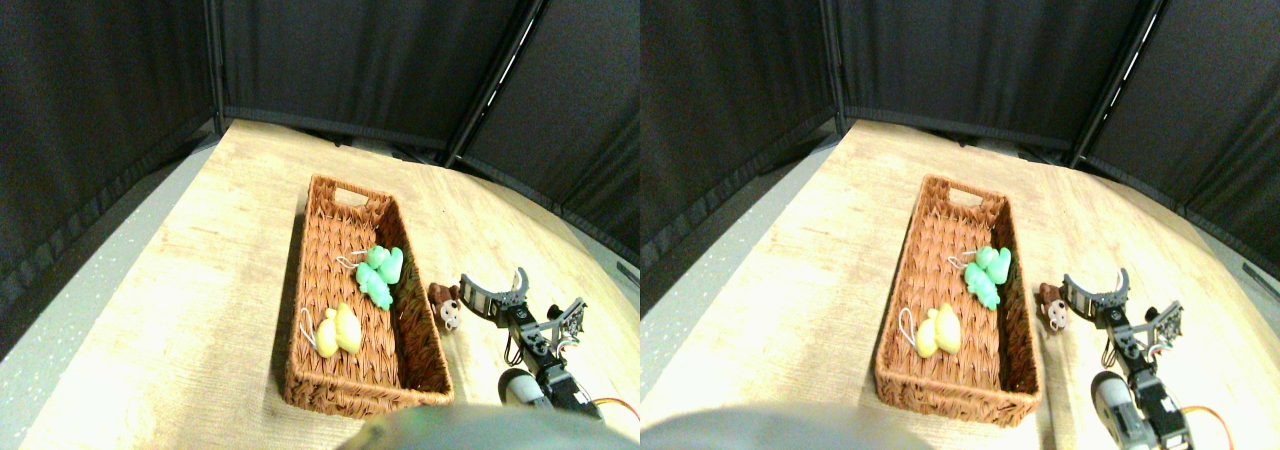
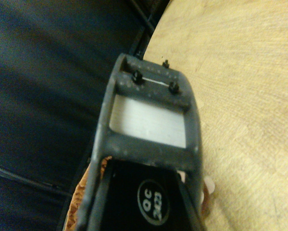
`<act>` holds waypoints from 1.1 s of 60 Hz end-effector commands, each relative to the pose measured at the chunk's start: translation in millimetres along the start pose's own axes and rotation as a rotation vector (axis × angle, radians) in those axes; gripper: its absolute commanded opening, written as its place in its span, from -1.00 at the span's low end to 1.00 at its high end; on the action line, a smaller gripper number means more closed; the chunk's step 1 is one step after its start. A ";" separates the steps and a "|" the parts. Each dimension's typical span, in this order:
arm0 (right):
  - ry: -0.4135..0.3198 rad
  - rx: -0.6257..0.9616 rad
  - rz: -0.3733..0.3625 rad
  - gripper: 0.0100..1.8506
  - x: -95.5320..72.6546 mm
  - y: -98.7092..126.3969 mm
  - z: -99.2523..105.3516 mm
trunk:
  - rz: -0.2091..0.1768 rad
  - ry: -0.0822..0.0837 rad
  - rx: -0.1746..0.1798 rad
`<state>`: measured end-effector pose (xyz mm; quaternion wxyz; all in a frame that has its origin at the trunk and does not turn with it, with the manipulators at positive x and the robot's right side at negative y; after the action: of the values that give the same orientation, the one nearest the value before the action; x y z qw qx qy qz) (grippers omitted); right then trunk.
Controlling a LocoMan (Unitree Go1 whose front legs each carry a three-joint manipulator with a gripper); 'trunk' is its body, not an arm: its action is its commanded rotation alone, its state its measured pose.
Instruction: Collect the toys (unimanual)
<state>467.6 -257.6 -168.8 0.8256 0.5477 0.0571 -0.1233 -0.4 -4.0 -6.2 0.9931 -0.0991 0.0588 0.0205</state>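
The right gripper (image 1: 492, 292) is held with jaws spread beside the brown plush toy (image 1: 446, 305), just outside the wicker basket (image 1: 330, 390), seemingly readied for grasping.

A lab test booth: black curtain panels (image 1: 350, 50) on poles around a pale wood-grain table (image 1: 200, 300).

The basket (image 1: 340, 300) at lower centre is rough brown woven wicker. The green toy (image 1: 380, 275), yellow toy (image 1: 338, 332) and brown toy (image 1: 446, 306) look soft, matt plush. The table (image 1: 180, 300) shows pale, smooth wood grain. Across the top, dark matt cloth panels (image 1: 340, 40). The gripper (image 1: 494, 288) looks like matt dark plastic.
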 end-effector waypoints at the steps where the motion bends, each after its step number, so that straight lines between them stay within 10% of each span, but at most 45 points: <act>1: 0.029 0.050 -0.010 -0.09 2.6 -4.4 -4.3 | 0.020 -0.001 -0.037; 55: 0.042 0.165 -0.250 -0.18 37.8 -71.4 -33.4 | 0.043 0.015 -0.037; 66: -0.012 0.134 -0.236 -0.85 32.7 -61.6 -33.2 | 0.034 0.015 -0.031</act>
<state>483.6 -254.8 -251.8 0.7486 0.6127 0.1351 -0.2144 -4.3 -3.3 -5.5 0.9916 -0.1093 0.0578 0.0368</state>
